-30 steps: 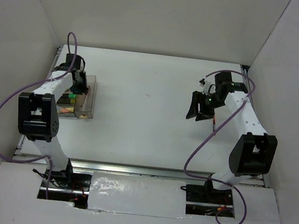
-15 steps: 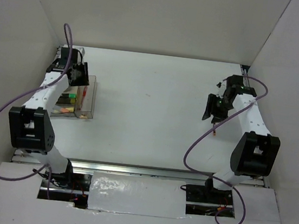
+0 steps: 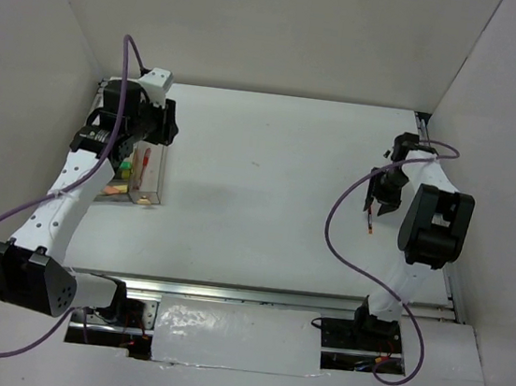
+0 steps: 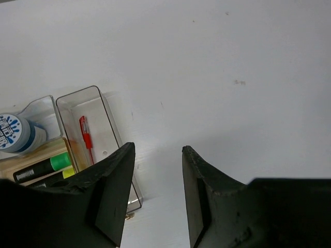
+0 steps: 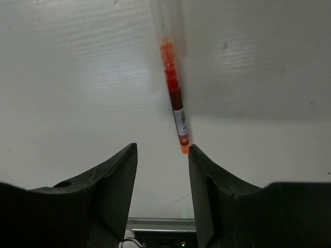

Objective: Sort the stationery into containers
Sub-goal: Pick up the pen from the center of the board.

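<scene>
right end effector (image 5: 161,152) open – orange pen (image 5: 175,103) ahead | purple cable (image 3: 328,226) near

orange pen (image 5: 176,111) — top blurred, cut off | clear tray (image 4: 103,124) — near end behind left tool (image 4: 156,151)

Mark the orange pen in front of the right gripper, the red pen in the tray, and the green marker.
orange pen (image 5: 175,98), right wrist view, mid barrel.
red pen (image 4: 86,135), left wrist view, mid barrel.
green marker (image 4: 60,160), left wrist view, green end.

site: robot lab | cue: white-walled booth (image 3: 259,33), white table (image 3: 266,203)
</scene>
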Available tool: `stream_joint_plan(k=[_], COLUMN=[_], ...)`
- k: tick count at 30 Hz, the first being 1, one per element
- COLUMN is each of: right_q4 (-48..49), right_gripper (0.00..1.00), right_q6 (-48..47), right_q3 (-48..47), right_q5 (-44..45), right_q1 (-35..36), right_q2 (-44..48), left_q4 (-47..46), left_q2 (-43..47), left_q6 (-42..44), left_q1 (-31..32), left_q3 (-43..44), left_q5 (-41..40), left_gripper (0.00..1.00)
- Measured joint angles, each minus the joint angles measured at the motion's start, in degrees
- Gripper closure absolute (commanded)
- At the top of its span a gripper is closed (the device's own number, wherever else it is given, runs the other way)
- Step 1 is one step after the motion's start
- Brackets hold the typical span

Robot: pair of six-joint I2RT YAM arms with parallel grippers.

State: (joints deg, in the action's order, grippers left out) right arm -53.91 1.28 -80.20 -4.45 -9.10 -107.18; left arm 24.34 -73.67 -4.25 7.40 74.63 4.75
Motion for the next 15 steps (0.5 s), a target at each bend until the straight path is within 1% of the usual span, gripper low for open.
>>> stream_joint_plan(k=[5, 11, 15], right_q4=[0.50, 0.52, 0.55], right_gripper=[0.51, 0.57, 0.58], right_q6=[-0.81, -2.14, -2.64], right_q3=[-1.14, -1.14, -1.14], right_q5=[1.42, 2.19, 2.12], right_q1=[-1.84, -2.67, -2.67], right_q2=[-2.91, -5.22, -6.25], left_q4=[0.90, 0.85, 0.83], left_q2=[0.20, 1.57, 1.81], left_q6=[0.02, -0.11, -0.24], left_q1=[0.26, 0.33, 0.33], left_q3=[-0.42, -1.53, -2.60], left_q5=[1.27, 3.08, 3.48], left_gripper=[0.46, 0.46, 0.46])
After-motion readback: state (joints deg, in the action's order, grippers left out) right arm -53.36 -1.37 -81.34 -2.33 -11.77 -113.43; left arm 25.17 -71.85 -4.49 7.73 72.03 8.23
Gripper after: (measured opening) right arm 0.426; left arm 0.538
